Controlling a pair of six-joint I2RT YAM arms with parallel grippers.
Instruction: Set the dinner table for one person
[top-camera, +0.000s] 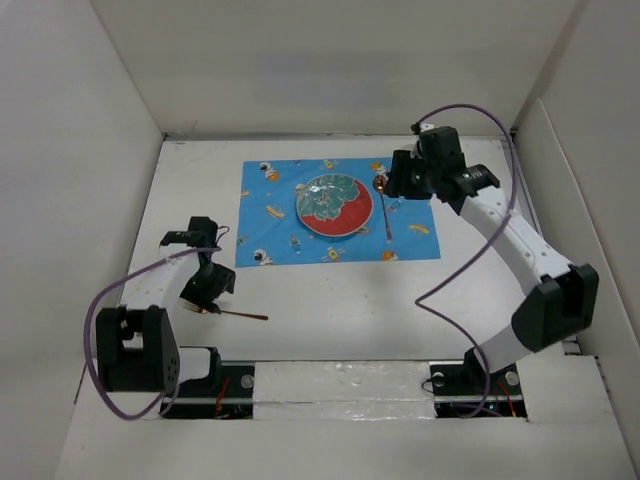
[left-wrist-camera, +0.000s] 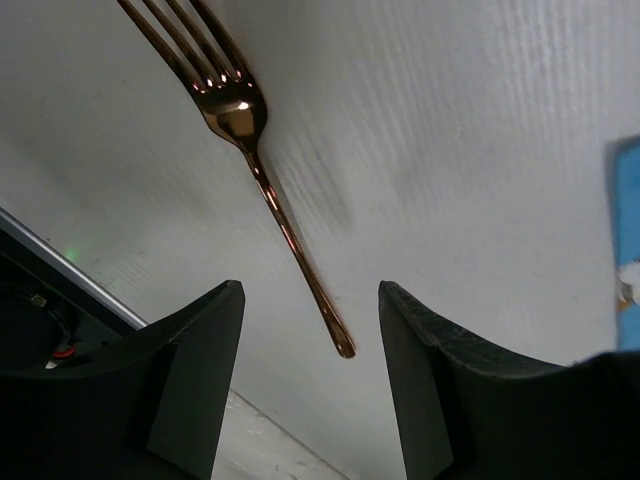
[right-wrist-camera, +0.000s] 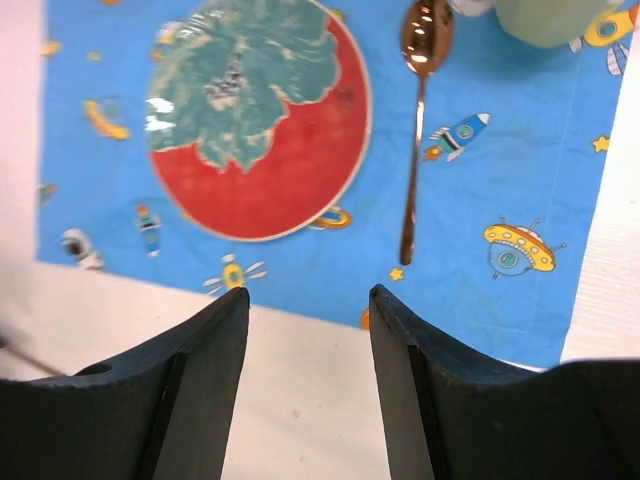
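Observation:
The dinner table (top-camera: 330, 300) is a wide white surface. On it lies a blue space-print placemat (top-camera: 270, 215) with a red and green plate (top-camera: 333, 206) and a copper spoon (top-camera: 385, 208) to the plate's right. A copper fork (top-camera: 235, 313) lies on the table near the left arm; in the left wrist view the fork (left-wrist-camera: 270, 190) has its handle end between the fingers. My left gripper (left-wrist-camera: 310, 300) is open above it. My right gripper (right-wrist-camera: 308, 300) is open and empty above the placemat (right-wrist-camera: 480, 180), near the spoon (right-wrist-camera: 415, 120) and plate (right-wrist-camera: 260, 120).
White walls enclose the table on three sides. A pale green cup (right-wrist-camera: 550, 18) sits at the top of the right wrist view, beside the spoon's bowl. Purple cables loop from both arms. The arm bases sit at the near edge.

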